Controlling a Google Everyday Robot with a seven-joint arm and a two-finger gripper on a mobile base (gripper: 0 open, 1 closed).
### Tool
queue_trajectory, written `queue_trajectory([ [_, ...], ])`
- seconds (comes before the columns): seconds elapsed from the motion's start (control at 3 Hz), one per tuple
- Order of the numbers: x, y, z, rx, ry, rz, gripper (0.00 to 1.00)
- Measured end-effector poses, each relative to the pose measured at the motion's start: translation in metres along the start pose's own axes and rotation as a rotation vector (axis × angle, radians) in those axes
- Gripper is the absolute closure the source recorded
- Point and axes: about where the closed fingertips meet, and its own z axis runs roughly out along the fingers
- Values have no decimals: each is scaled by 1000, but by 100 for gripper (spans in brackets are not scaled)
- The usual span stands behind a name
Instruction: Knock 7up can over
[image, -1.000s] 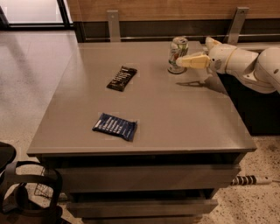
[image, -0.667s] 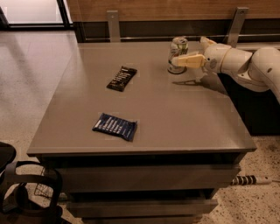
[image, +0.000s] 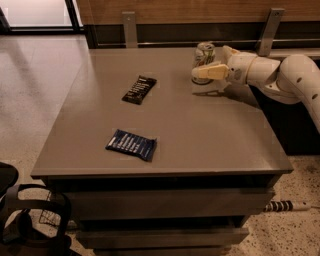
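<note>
The 7up can (image: 204, 54) stands upright near the far right edge of the grey table (image: 200, 130), pale with green print and a silver top. My gripper (image: 210, 62) reaches in from the right on the white arm (image: 285, 75). It is open: the near cream finger (image: 207, 73) lies across the front of the can's base, and the far finger (image: 229, 50) sits just right of the can. The can's lower part is hidden behind the near finger.
A dark snack wrapper (image: 139, 89) lies at mid-table towards the back. A blue snack wrapper (image: 131, 144) lies nearer the front left. A wooden wall with metal brackets (image: 129, 27) runs behind the table. Dark chair parts (image: 20, 220) sit at the lower left.
The gripper has slid a little to the left, so its near finger now reaches past the can's front. The can stands in the same spot.
</note>
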Motion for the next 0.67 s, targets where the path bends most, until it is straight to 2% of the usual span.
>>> queue_trajectory([
  [0.33, 6, 0, 3, 2, 7, 15, 15],
  [0.67, 7, 2, 7, -3, 7, 17, 47],
])
